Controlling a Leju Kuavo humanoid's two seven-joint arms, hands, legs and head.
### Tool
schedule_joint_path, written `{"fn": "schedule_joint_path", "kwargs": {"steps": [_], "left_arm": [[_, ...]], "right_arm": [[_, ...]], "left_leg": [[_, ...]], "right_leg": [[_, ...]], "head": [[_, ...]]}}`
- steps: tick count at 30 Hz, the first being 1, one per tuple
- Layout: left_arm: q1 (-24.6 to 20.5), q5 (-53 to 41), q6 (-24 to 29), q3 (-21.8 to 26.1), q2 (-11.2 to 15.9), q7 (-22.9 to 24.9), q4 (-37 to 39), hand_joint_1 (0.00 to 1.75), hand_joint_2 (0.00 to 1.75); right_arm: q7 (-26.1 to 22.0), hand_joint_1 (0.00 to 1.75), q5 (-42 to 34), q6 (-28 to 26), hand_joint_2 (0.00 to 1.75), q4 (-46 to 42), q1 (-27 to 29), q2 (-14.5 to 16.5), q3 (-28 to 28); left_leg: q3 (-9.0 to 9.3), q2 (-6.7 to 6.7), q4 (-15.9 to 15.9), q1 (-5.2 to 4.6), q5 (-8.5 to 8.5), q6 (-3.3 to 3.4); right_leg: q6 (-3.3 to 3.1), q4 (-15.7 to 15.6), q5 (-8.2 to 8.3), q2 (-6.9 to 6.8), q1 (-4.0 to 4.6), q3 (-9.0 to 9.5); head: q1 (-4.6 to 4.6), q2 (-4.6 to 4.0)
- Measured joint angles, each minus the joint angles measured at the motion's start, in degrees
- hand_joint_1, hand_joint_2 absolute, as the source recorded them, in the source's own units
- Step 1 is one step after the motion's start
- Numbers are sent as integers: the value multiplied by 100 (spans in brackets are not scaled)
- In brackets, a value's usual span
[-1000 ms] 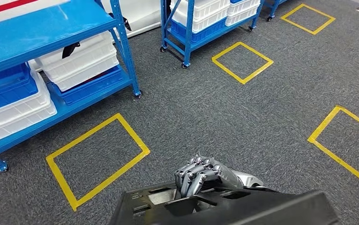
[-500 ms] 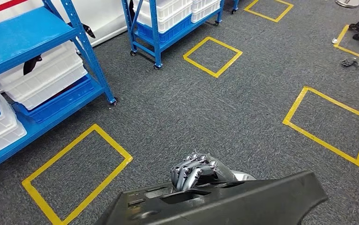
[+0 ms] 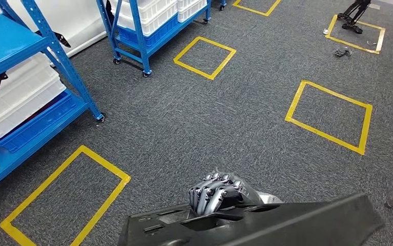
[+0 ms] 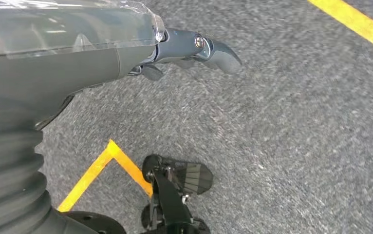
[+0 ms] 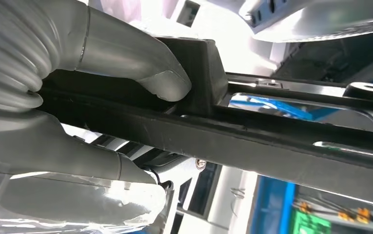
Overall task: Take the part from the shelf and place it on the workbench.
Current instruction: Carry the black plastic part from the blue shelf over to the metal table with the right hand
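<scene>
Whole view had swung right since a second ago, so the robot was turning away from the blue shelf (image 3: 10, 46); right hand (image 3: 217, 192) kept its fingers clamped on the black part (image 3: 266, 225), carried low in front; left hand (image 4: 194, 48) hung over carpet, fingers apart, holding nothing; workbench not reached yet.

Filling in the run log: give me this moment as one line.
phase: carrying | right hand: grips black part | left hand: holds nothing, hangs over carpet | blue shelf: at left | workbench: only legs in view, at right edge
</scene>
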Motion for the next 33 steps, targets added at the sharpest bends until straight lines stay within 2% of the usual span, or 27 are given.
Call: {"fn": "schedule_joint_path", "kwargs": {"steps": [1,2,4,5,7,9,10,11,12,13,15,16,17,19,20,21,23,24,25,26,27,28,30,31,32,33], "left_arm": [[-3,-14,-1,-1,1,-4,0,0,175],[-5,-27,-2,-2,1,-8,0,0,175],[-17,-46,-8,-7,2,-11,0,0,175],[-20,-49,-12,-9,4,-12,0,0,175],[-12,-51,-18,-12,9,-11,0,0,175],[9,-55,-19,-12,10,-9,0,0,175],[19,-57,-19,-12,10,-7,0,0,175],[26,-60,-18,-12,10,-3,0,0,175],[29,-61,-13,-12,13,1,0,0,175],[27,-58,-4,-12,17,7,0,0,175],[18,-34,25,-11,30,16,0,0,175],[16,-10,43,-10,38,20,0,0,175],[14,21,66,-7,54,20,0,0,175],[8,86,115,8,109,19,0,0,175],[3,124,136,24,162,16,-1,0,175],[1,153,151,45,215,18,-2,0,175],[13,194,183,97,350,69,-4,0,175],[25,200,209,120,418,118,-4,0,175],[33,204,245,142,492,174,-5,0,175],[37,208,283,164,558,218,-7,0,175],[36,212,318,186,617,249,-9,0,175],[35,214,343,209,665,265,-11,0,175],[34,216,346,244,733,263,-16,0,175],[35,219,324,258,760,242,-17,0,175],[34,222,292,269,781,213,-17,0,175],[28,225,248,278,797,174,-17,0,175]], "right_arm": [[-6,175,-3,-8,175,-25,-2,0,1],[-11,175,-5,-17,175,-46,-2,0,2],[-19,175,-9,-28,175,-91,4,0,3],[-23,175,-11,-34,175,-112,4,1,3],[-30,175,-13,-44,175,-142,3,9,7],[-32,175,-14,-47,175,-149,7,17,11],[-32,175,-14,-48,175,-149,12,17,12],[-32,175,-14,-49,175,-149,15,17,12],[-32,175,-13,-52,175,-149,16,17,12],[-32,175,-8,-58,175,-153,17,18,12],[-26,175,8,-84,175,-168,16,19,12],[-19,175,17,-101,175,-177,17,19,12],[-11,175,24,-117,175,-185,21,16,12],[-4,175,35,-154,175,-209,44,0,10],[-9,175,49,-178,175,-232,63,-15,3],[-16,175,69,-203,175,-253,78,-31,-8],[-50,175,125,-245,175,-285,121,-59,-42],[-87,175,162,-256,175,-289,158,-72,-63],[-142,175,209,-262,175,-291,210,-84,-94],[-202,175,260,-258,175,-291,267,-96,-134],[-258,175,313,-249,175,-291,317,-104,-180],[-298,175,362,-234,175,-297,359,-108,-232],[-333,175,431,-207,175,-327,403,-109,-321],[-343,175,455,-196,175,-355,412,-109,-356],[-348,175,472,-189,175,-382,414,-110,-383],[-352,175,487,-186,175,-407,414,-110,-403]], "left_leg": [[11,37,-2,-7,-11,-26],[19,78,-8,-14,-17,-56],[44,112,-12,-12,-45,-120],[31,39,48,-7,-105,-144],[-164,-214,512,5,-397,-170],[-539,-349,1294,5,-738,-178],[-686,-363,1569,5,-796,-183],[-751,-365,1658,6,-749,-184],[-706,-375,1508,8,-585,-181],[-563,-421,1156,15,-350,-175],[-256,-665,446,37,-49,-156],[-173,-773,247,42,-2,-144],[-147,-834,185,37,-21,-126],[-135,-748,142,31,6,-68],[-122,-684,115,36,24,-30],[-109,-612,84,43,41,7],[-96,-464,49,32,50,53],[-96,-387,47,20,46,64],[-97,-314,48,12,40,67],[-95,-244,48,7,31,66],[-87,-181,48,5,22,61],[-71,-121,48,3,9,52],[-32,-22,50,-9,-25,19],[-18,22,49,-16,-40,-5],[-8,65,47,-23,-52,-30],[3,113,37,-28,-58,-58]], "right_leg": [[-38,-172,26,-54,31,84],[-72,-214,7,-58,59,91],[-134,-253,35,55,51,89],[-174,-282,50,105,35,103],[-246,-332,75,201,2,138],[-276,-323,72,315,14,137],[-281,-309,67,387,21,135],[-283,-290,61,460,25,133],[-280,-266,50,539,25,133],[-269,-235,34,614,21,133],[-228,-161,0,750,13,108],[-198,-131,-7,808,5,81],[-161,-120,-1,866,-2,53],[-88,-131,27,963,-15,16],[-58,-103,6,901,-8,-3],[-29,23,-77,769,-2,-65],[25,600,-398,433,-4,-344],[47,975,-568,346,-18,-534],[62,1264,-663,311,-34,-682],[68,1382,-657,293,-45,-745],[65,1283,-549,275,-52,-692],[51,965,-361,231,-53,-521],[0,183,-64,31,-8,-103],[-34,-71,1,-40,25,27],[-62,-177,4,-69,57,71],[-88,-188,1,-26,80,65]], "head": [[-1,0],[-2,0],[-6,0],[-8,0],[-23,0],[-38,0],[-40,0],[-40,0],[-40,0],[-40,0],[-38,-1],[-37,-1],[-37,-1],[-38,0],[-29,0],[-12,0],[19,0],[26,0],[25,0],[25,0],[25,0],[26,0],[25,0],[25,0],[23,0],[22,0]]}}
